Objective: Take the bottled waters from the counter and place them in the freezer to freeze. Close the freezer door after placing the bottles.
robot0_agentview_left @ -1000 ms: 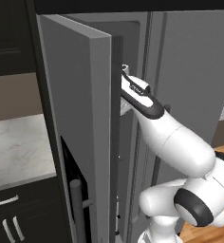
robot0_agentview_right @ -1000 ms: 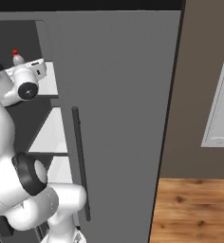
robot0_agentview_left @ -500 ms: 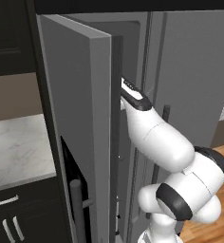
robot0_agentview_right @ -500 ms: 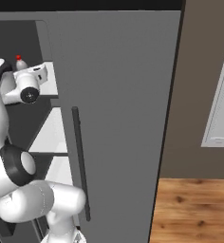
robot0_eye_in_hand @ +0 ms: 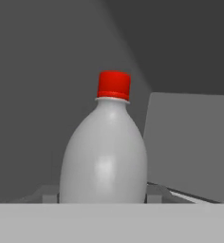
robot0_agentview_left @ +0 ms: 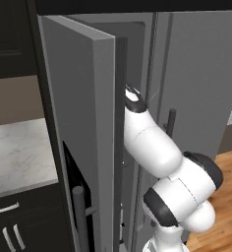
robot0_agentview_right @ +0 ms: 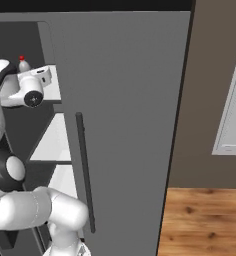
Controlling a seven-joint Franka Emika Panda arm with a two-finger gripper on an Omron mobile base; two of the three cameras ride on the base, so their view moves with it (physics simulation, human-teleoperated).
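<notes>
One bottle (robot0_eye_in_hand: 104,147) at least is being carried into the freezer (robot0_agentview_right: 50,140) right now, and the job is judged roughly mid-course: the freezer door (robot0_agentview_left: 81,128) is swung wide open, the arm is reached in at the upper shelf (robot0_agentview_right: 51,82), and the closing of the door is not yet done. Whether a second bottle is already stored or waits on the counter (robot0_agentview_left: 17,152) cannot be told; the marble that is seen at 9 o'clock in the left base view carries no bottle.

Largest first: in the left base view the door takes up the middle, its edge turned to the camera, and the white arm is seen passing behind that edge into the compartment; the hand itself is hidden there. From the right base view the inside is opened up instead: white shelves stacked at 9 o'clock, the wrist at 10 o'clock, and a red cap (robot0_agentview_right: 22,59) poking up just above it.

In the hand view the bottle is seen upright, close in front of the camera, red cap at 12 o'clock, grey walls behind. The gripper is taken to be clamped on the bottle, though its fingertips cannot be made out. The release onto the shelf is judged to be next.
</notes>
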